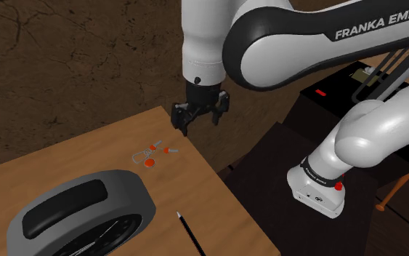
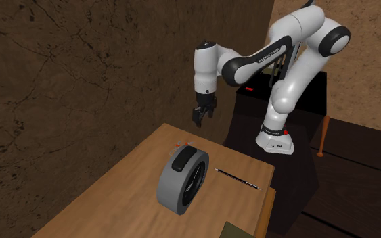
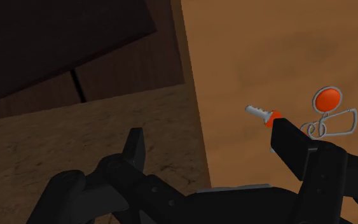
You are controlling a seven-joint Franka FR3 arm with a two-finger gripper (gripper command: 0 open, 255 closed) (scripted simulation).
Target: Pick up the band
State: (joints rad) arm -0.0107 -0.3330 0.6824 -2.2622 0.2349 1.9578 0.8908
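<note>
The alarm clock is thick and grey with a black pad on top, standing on edge on the wooden table (image 1: 65,164) near the shoulder view's lower left. In the second exterior view the alarm clock stands mid-table. My gripper (image 1: 200,118) hangs open above the table's far corner, well away from the alarm clock and holding nothing. In the second exterior view the gripper (image 2: 201,122) is above and beyond the table's end. In the wrist view my gripper (image 3: 210,143) straddles the table edge (image 3: 196,108), its fingers apart.
A wire key ring with a key and orange tags (image 1: 152,153) (image 3: 327,114) lies just below the gripper. A black pen (image 1: 190,233) (image 2: 236,178) lies beside the alarm clock. The dark stand (image 1: 319,102) and a wooden stick (image 1: 391,193) sit to the right.
</note>
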